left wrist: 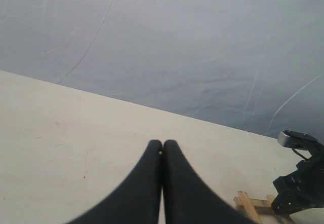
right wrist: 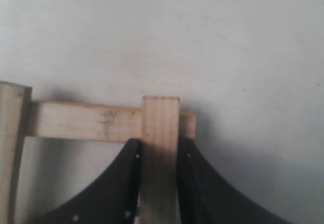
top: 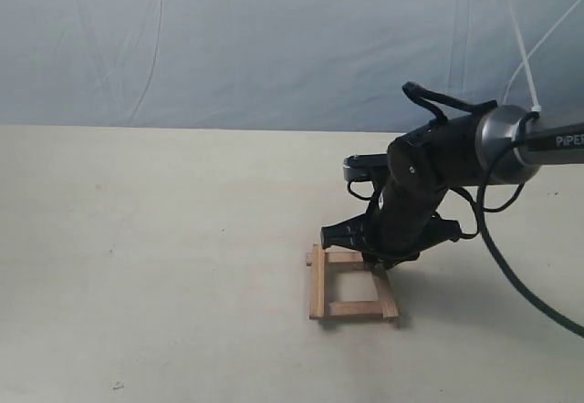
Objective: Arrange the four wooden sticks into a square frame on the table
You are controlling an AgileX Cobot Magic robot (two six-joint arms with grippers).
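Observation:
The four wooden sticks form a small square frame on the pale table, right of centre. My right gripper is down at the frame's far right corner. In the right wrist view its black fingers press both sides of one stick, whose end lies across another stick; a third stick shows at the picture's edge. My left gripper is shut with nothing in it, off the table surface, and out of the exterior view. A corner of the frame shows in the left wrist view.
A blue-grey sheet hangs behind the table. The right arm's black body and cables reach in from the right above the frame. The same arm appears at the edge of the left wrist view.

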